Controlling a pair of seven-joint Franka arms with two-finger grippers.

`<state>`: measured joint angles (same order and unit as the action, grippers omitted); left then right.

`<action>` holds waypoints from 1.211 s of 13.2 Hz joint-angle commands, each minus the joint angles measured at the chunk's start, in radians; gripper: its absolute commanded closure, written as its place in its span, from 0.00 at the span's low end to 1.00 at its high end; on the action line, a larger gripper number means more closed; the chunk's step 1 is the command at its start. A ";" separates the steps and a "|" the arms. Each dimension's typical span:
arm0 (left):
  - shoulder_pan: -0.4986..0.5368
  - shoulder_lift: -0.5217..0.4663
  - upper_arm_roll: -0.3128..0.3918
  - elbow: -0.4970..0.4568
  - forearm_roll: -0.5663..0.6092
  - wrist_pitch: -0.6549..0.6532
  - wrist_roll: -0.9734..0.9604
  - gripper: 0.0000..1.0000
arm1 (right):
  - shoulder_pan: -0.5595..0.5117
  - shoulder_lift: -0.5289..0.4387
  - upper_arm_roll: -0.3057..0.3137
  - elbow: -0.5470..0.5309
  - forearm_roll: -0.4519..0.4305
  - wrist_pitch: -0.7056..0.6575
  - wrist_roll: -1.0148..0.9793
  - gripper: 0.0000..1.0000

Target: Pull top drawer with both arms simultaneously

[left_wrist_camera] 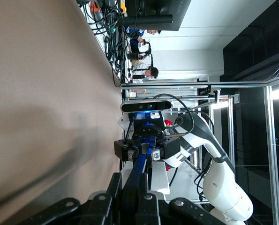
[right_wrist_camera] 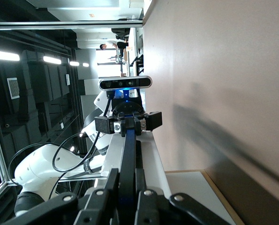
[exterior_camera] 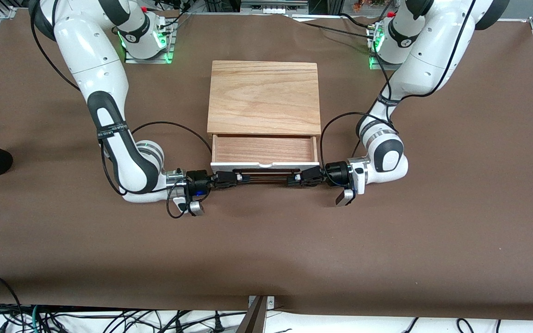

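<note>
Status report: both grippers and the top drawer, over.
Left gripper and right gripper shut on handle. Top drawer partly out. Nothing in its way.

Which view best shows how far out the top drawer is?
The front view: the top drawer shows its bare wooden floor, part-way out of the box. Each wrist view shows only the black bar handle running between the left gripper and right gripper.
</note>
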<state>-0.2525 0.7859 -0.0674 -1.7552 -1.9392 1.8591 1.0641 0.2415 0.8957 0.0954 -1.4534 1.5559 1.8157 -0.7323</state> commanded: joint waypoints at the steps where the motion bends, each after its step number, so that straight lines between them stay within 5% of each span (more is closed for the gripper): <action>1: 0.010 0.023 0.067 -0.044 0.103 0.035 -0.024 1.00 | -0.085 -0.023 -0.014 0.128 0.092 0.001 0.143 1.00; 16: 0.010 -0.074 0.066 -0.136 0.117 0.035 -0.047 1.00 | -0.087 -0.023 -0.014 0.127 0.092 0.001 0.140 1.00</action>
<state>-0.2612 0.7738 -0.0577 -1.7574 -1.9327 1.8737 1.0325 0.2427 0.9005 0.0947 -1.4422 1.5559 1.8145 -0.7246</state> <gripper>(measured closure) 0.824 0.819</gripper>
